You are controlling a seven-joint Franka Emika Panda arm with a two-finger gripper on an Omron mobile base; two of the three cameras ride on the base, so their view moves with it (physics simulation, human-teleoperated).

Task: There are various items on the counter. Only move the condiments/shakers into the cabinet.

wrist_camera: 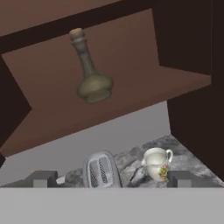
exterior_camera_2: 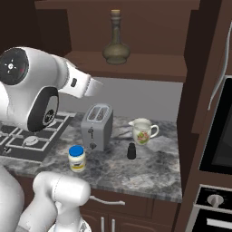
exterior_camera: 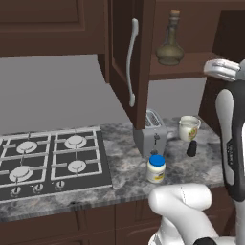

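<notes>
The tool [wrist_camera: 112, 179] stood wide open and held nothing — its tips apart, facing the cabinet [exterior_camera: 139, 62]. The olive-brown bottle [exterior_camera: 170, 40] stood upright on the cabinet shelf [exterior_camera: 191, 67]. On the worktop [exterior_camera: 124, 167] sat the blue-lidded jar [exterior_camera: 156, 168] before the toaster [exterior_camera: 152, 131], and the black shaker [exterior_camera: 191, 148] near the mug [exterior_camera: 188, 128]

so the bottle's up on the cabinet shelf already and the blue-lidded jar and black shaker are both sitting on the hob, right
Not quite. The bottle is on the cabinet shelf, but the blue-lidded jar and the black shaker are on the counter, not the hob. The left base view shows both standing on the stone right of the hob, the jar in front of the toaster.
</notes>
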